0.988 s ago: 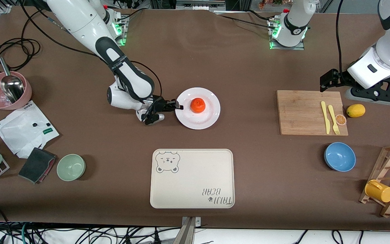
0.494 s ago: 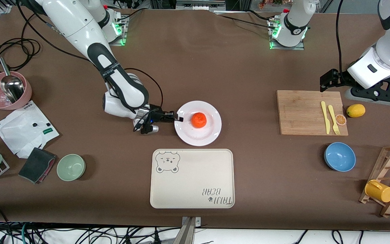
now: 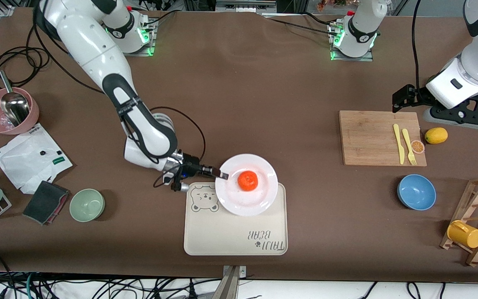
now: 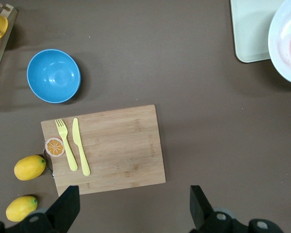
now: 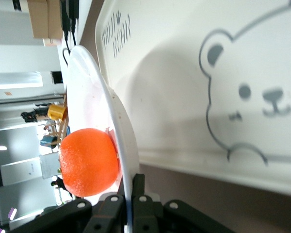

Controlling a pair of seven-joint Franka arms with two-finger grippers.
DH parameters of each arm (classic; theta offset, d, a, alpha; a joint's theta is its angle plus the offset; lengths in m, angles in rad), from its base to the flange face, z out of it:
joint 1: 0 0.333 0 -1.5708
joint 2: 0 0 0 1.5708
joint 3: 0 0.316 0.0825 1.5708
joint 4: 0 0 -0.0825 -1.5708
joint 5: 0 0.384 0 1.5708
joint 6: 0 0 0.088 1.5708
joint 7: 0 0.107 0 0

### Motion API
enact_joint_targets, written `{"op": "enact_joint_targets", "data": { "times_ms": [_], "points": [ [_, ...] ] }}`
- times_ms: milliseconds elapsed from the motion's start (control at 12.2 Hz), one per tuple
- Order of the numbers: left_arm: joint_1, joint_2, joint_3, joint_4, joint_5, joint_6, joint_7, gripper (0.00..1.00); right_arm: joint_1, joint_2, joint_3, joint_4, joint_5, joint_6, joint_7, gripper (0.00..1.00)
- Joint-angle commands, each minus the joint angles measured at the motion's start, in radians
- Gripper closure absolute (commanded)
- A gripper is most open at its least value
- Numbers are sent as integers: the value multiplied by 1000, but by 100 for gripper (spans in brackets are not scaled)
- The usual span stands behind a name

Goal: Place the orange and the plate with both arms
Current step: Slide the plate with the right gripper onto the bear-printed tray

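— Right tool point(image 3: 222, 175) is clamped on the plate point(image 3: 259, 199), pinching its rim at the edge toward the right arm's end of the table. Do you see it the same way?

— Yes. In the right wrist view the fingers point(image 5: 136, 204) are closed on the thin white rim, one above it and one below. The orange point(image 3: 247, 180) sits on the plate just ahead of that tool, near the plate's middle.

— So which step is this?

— The carry, I'd say. The plate with the orange on it hangs over the tray point(image 3: 206, 236), overlapping the tray's edge and partly covering the bear's corner. The wrist view shows the plate clear above the tray surface, with its shadow under it, so it's not set down yet.

— And the left tool point(image 4: 131, 213)?

— It waits up in the air with its fingers spread wide, holding nothing. Below it lie the board point(image 4: 116, 150) and two lemons point(image 4: 29, 167).

— What does the next move need?

— Probably bringing the plate further in over the tray's middle, then lowering it level. A one-sided rim grip lets the plate tip away from the tool, and the orange is round and loose, so it could roll off. Slow descent, plate kept flat, release only once the base rests on the tray.
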Motion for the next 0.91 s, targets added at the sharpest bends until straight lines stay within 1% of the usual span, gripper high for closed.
{"op": "enact_joint_targets", "data": {
  "times_ms": [0,82,165,329,494,658,823],
  "points": [
    [2,13,-5,30,20,-22,-5,0,25,139,7,245,-89,-2,119,100],
    [4,13,-5,30,20,-22,-5,0,24,160,7,284,-158,-2,151,100],
    [4,13,-5,30,20,-22,-5,0,25,189,7,328,-187,-2,173,100],
    [4,13,-5,30,20,-22,-5,0,25,239,7,376,-191,-2,168,100],
    [4,13,-5,30,20,-22,-5,0,16,248,4,373,-192,-2,156,100],
    [4,13,-5,30,20,-22,-5,0,1,244,4,357,-221,-2,139,100],
    [4,13,-5,30,20,-22,-5,0,-10,227,4,318,-223,-3,135,100]
  ]
}}
